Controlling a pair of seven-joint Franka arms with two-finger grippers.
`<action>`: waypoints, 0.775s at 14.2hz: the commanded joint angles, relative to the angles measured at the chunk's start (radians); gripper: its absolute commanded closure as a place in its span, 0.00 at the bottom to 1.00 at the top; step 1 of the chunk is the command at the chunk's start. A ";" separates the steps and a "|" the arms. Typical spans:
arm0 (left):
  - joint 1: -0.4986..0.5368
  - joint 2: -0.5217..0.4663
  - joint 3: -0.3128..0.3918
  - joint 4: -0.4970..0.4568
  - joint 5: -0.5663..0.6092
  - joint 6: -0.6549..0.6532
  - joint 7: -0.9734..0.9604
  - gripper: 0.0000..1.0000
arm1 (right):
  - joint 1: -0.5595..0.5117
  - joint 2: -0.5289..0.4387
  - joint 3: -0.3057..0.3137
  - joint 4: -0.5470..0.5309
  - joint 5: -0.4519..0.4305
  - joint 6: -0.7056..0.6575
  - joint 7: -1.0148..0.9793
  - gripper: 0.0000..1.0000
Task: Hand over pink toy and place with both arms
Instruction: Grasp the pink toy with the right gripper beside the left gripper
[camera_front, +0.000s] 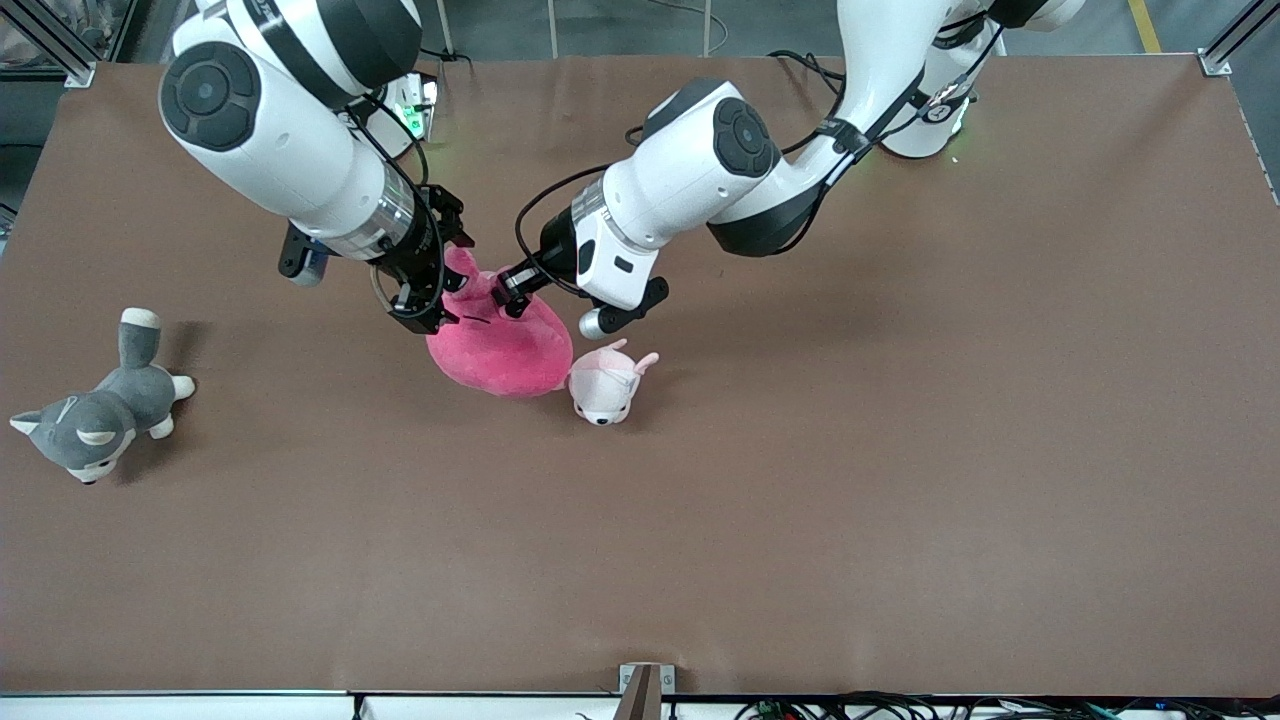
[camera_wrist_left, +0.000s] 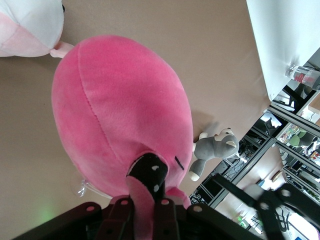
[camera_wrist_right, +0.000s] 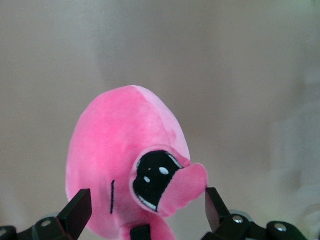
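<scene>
— Nearest the front camera on the desk (camera_front: 800, 520)?
— Grey dog plush (camera_front: 95, 415), then the pale animal plush (camera_front: 605, 385) below the pink toy (camera_front: 500, 350).
— Left wrist view?
— Left gripper (camera_wrist_left: 145, 210) clamped on the toy (near its eye).
— Right wrist view?
— Right gripper (camera_wrist_right: 145, 210) spread wide, fingers (camera_wrist_right: 77, 210) flanking it.

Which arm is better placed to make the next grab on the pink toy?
The right. The left gripper is already shut on the pink toy, holding it up. The right gripper is open with its fingers on either side of the toy, so closing is probably next.
</scene>
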 joint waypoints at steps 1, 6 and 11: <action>-0.004 -0.008 0.004 0.009 -0.009 0.005 -0.015 1.00 | 0.024 -0.032 -0.006 -0.060 -0.002 0.030 0.024 0.01; 0.001 -0.009 0.004 0.009 -0.011 0.005 -0.014 1.00 | 0.018 -0.035 -0.008 -0.058 -0.004 0.019 0.018 0.11; 0.002 -0.011 0.004 0.009 -0.011 0.005 -0.014 1.00 | 0.013 -0.043 -0.008 -0.055 -0.012 0.009 0.011 0.13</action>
